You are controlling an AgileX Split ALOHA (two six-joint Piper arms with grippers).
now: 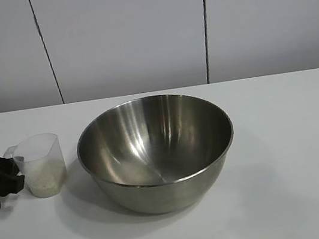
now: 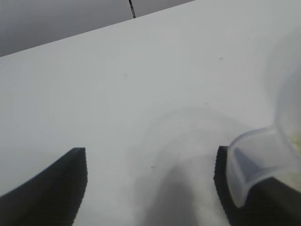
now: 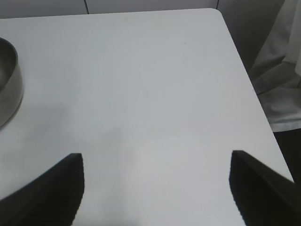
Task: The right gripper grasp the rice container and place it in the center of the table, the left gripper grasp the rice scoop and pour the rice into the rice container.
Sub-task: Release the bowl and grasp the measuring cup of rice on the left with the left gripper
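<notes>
your left end effector [image 2: 150, 188] has its jaws apart, one finger [image 2: 244, 193] touching the rice scoop [image 1: 40, 165] handle. the scoop stands just beside the rice container [image 1: 156, 150] mid-bench [image 1: 298, 152]. your right end effector [image 3: 155, 188] is open, parked.

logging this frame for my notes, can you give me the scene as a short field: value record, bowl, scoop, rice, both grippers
rice container: upright at the middle of the table, inside looks empty
rice scoop: upright on the table, just left of the rice container
rice: in the scoop's lower part, none poured
left gripper: at the scoop's handle side; in the left wrist view the handle lies against one finger, fingers apart
right gripper: open over bare table, away from the rice container
</notes>
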